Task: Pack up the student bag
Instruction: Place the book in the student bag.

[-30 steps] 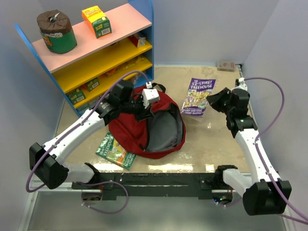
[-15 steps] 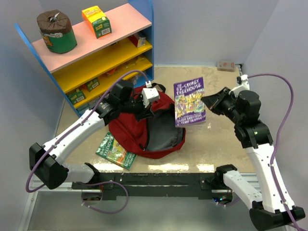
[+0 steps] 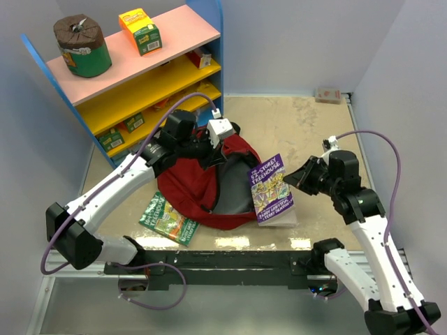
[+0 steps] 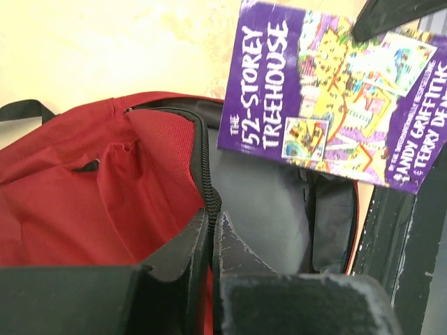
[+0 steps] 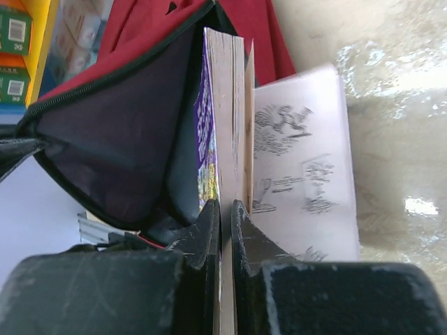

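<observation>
The student bag, dark red with a grey lining, lies open in the middle of the table. My left gripper is shut on the zipper edge of the student bag and holds its mouth up; the left gripper pinches the black zipper. The right gripper is shut on a purple book, "The 52-Storey Treehouse". The purple book hangs at the bag's mouth. In the right wrist view the right gripper clamps the purple book by its page edge, one loose page flopped open beside the student bag.
A green book lies on the table at the bag's near left. A blue shelf unit with pink and yellow boards stands at the back left, holding boxes and a round tin. A small box sits at the back right corner.
My right arm has lifted the purple book off the table and carried it left and nearer, to the bag's open mouth. The left gripper has raised the bag's rim a little.
</observation>
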Controlling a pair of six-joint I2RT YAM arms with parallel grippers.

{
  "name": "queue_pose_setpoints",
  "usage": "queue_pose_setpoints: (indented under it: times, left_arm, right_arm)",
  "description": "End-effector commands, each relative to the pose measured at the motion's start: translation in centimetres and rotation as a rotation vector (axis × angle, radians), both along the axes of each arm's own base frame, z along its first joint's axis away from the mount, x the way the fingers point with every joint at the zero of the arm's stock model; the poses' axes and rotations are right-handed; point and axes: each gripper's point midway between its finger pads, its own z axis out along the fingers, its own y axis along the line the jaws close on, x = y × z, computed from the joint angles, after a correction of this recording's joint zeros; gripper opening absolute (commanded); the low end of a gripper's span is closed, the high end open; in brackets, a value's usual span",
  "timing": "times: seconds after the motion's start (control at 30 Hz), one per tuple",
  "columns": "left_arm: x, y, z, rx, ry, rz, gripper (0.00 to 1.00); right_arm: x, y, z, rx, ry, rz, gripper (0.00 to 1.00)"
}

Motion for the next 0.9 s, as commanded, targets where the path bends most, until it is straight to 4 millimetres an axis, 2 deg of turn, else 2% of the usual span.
queue_pose_setpoints:
  times: [0.0, 0.1, 0.13, 0.17, 0.2, 0.23, 0.3, 0.33, 0.53, 0.57, 0.67, 0.77, 0.8, 0.87]
  left_arm:
    - [0.8, -1.6, 3.9, -0.099, -0.052, -0.007, 0.08]
    - [0.3, -1.9, 4.4, -0.114, -0.047, -0.036, 0.07]
    - [0.2, -2.0, 4.4, -0.117, -0.044, -0.041, 0.07]
    - [0.1, -1.9, 4.5, -0.119, -0.044, -0.047, 0.08]
    - [-0.2, -2.0, 4.7, -0.126, -0.041, -0.062, 0.08]
    - [-0.4, -2.0, 4.7, -0.126, -0.042, -0.066, 0.07]
    - [-0.7, -2.0, 4.9, -0.131, -0.040, -0.074, 0.08]
    - [-0.7, -2.0, 5.1, -0.136, -0.037, -0.074, 0.07]
    - [-2.0, -2.9, 6.4, -0.188, -0.007, -0.138, 0.06]
    - [-2.2, -3.0, 6.6, -0.193, -0.003, -0.146, 0.06]
    - [-3.0, -3.2, 7.3, -0.214, 0.008, -0.185, 0.06]
    - [-4.1, -3.4, 7.5, -0.229, 0.031, -0.235, 0.05]
    - [-4.5, -3.4, 7.6, -0.237, 0.037, -0.257, 0.04]
    - [-5.1, -3.4, 7.1, -0.234, 0.053, -0.280, 0.04]
  right_arm:
    - [1.6, 3.1, 3.3, 0.115, -0.105, 0.063, 0.00]
    - [2.4, 5.6, 3.5, 0.127, -0.125, 0.096, 0.00]
    - [2.9, 6.7, 2.8, 0.135, -0.092, 0.101, 0.00]
    - [2.9, 8.4, 3.0, 0.151, -0.109, 0.141, 0.00]
    - [3.2, 9.2, 2.6, 0.156, -0.099, 0.146, 0.00]
    - [4.0, 10.0, 1.4, 0.141, -0.070, 0.134, 0.00]
    - [4.4, 11.8, 1.2, 0.143, -0.071, 0.155, 0.00]
    - [5.6, 11.9, 0.1, 0.110, -0.057, 0.113, 0.00]
    - [8.1, 13.7, 0.1, 0.096, -0.096, -0.016, 0.00]
    - [8.9, 13.9, -0.9, 0.072, -0.090, -0.044, 0.00]
    - [9.7, 14.8, -1.9, 0.029, -0.100, -0.079, 0.00]
    - [11.2, 14.5, -2.0, 0.000, -0.169, -0.167, 0.00]
    - [12.0, 13.7, -2.3, -0.020, -0.189, -0.224, 0.00]
    - [13.0, 13.6, -2.0, -0.017, -0.230, -0.260, 0.00]
